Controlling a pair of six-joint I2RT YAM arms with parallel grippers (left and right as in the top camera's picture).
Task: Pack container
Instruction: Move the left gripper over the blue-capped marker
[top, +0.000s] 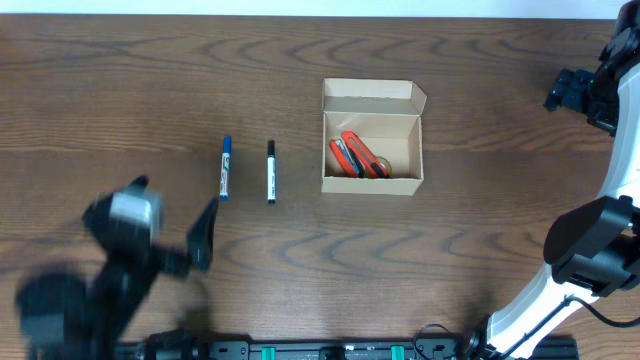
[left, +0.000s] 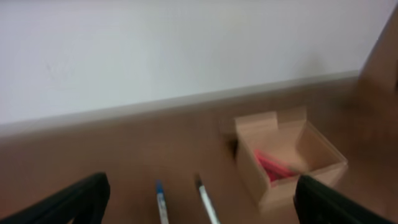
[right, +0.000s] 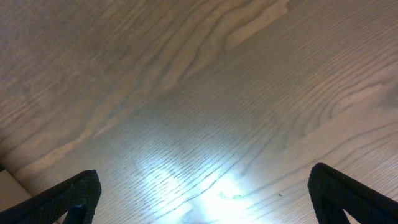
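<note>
Dark wood-grain desk (top: 120, 80) carries everything, with a pale wall behind it in the left wrist view. The container (top: 371, 184) sits about mid-desk, its flap lid (top: 370, 95) folded back on the far side. The red-orange cutters (top: 355, 156) already lie inside. Well to the left of the container two markers lie on bare wood, side by side but apart. The black marker (top: 271, 171) is nearer the container and the blue marker (top: 225, 168) lies beyond it. Nothing touches either one.

The left hand (top: 170, 212), blurred in the overhead view, hangs further left of the container than the markers and nearer the desk's front edge. Its fingers are spread wide with nothing between them, and its camera looks over both markers toward the container. The right hand (top: 572, 90) hangs well to the right of the container, likewise spread and empty, over bare wood.

Packing looks partway done, and the step in hand seems to be the left arm's reach for a marker. The next move calls for setting the spread fingers astride one barrel, across its length. They must not nudge the neighbouring marker. The hand then closes, carries the marker to the container and releases it above the opening, clear of the lid and walls.
</note>
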